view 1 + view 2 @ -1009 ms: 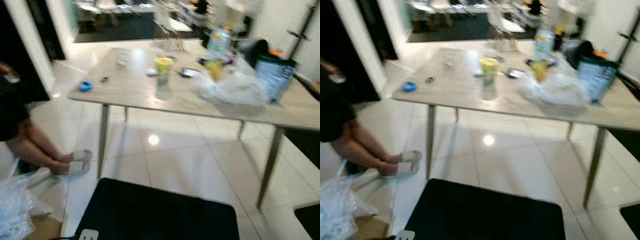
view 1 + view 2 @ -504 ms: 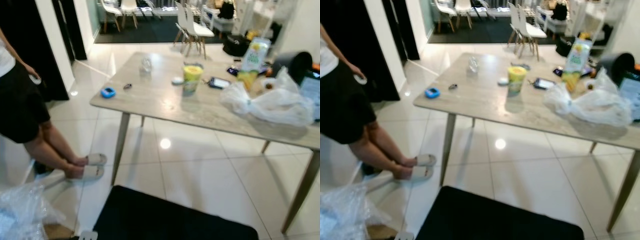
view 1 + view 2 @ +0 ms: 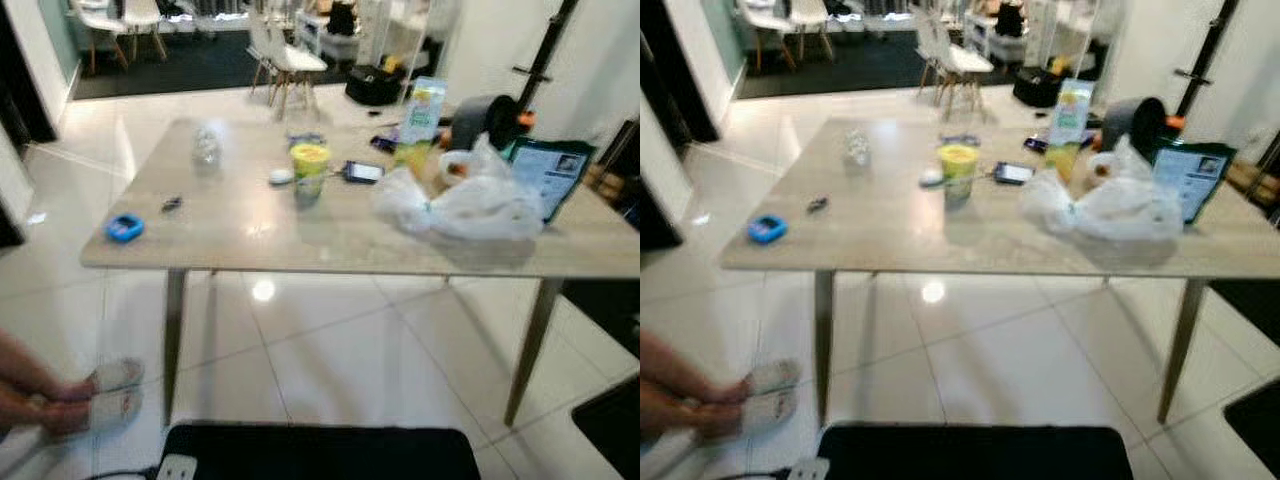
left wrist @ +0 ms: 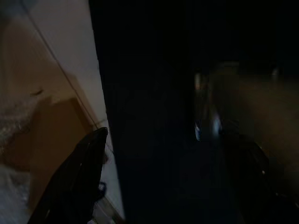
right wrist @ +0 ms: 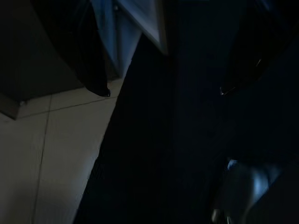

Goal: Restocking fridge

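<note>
The robot's just swung right: the table (image 3: 330, 235) now sits square ahead, groceries bag (image 3: 468, 205) and carton (image 3: 421, 112) far right. Both grippers hang empty, left gripper (image 4: 159, 182) and right gripper (image 5: 163, 60) spread wide. Fetching comes next, I'd say.

Before me, a small blue round gadget (image 3: 125, 228) lies near the pale wooden table's (image 3: 250, 235) corner; white slippers (image 3: 115, 390) below.

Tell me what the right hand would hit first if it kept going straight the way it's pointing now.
Probably the tiled floor. The right hand hangs pointing down, with pale tiles and a dark shape ahead of its fingers. The view is too dark to judge depth.
</note>
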`<state>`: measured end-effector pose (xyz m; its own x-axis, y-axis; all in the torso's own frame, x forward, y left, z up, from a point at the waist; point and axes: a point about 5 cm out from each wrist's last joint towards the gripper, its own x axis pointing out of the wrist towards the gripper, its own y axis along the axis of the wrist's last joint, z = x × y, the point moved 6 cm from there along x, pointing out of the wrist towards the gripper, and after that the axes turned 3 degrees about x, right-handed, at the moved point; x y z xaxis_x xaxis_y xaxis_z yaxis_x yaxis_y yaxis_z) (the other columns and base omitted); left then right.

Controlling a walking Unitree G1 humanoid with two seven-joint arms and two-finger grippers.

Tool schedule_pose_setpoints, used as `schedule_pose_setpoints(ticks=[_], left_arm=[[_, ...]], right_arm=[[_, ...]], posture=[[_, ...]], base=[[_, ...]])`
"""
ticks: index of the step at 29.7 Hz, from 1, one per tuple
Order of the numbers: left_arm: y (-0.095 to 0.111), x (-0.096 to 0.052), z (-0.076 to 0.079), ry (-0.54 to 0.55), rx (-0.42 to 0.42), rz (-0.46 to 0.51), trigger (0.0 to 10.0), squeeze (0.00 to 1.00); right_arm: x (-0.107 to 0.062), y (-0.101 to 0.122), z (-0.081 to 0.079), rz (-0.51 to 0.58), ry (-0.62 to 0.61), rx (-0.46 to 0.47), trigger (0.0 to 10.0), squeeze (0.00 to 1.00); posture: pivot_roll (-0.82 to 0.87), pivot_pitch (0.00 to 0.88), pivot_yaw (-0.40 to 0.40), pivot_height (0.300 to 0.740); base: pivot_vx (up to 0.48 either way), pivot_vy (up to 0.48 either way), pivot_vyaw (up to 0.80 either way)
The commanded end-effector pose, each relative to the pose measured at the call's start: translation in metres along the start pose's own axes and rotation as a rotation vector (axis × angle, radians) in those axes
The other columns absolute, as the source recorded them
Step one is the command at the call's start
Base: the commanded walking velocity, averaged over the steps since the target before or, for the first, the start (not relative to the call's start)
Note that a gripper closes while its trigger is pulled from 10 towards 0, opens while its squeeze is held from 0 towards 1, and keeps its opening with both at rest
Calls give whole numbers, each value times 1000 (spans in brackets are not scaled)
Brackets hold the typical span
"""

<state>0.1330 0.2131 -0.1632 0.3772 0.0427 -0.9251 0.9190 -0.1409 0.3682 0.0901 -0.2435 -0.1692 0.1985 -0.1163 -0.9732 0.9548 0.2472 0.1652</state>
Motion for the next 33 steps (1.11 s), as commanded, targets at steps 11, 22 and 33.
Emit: schedule_pose_setpoints(ticks=[11,22,33], left_arm=[[-3,0,0,-3,11,-14,10000,0],[0,0,0,-5,20,-9,10000,0],[-2,0,3,-9,23,-13,10000,0]], right_arm=[[0,8,-4,28,11,13,10000,0],[0,10,-3,34,14,9,10000,0],[0,10,-4,32,16,14,10000,0]], posture=[[59,0,-6,740],[60,0,-6,740],[59,0,-7,740]], base=[[249,0,0],[220,0,0],[44,0,0]])
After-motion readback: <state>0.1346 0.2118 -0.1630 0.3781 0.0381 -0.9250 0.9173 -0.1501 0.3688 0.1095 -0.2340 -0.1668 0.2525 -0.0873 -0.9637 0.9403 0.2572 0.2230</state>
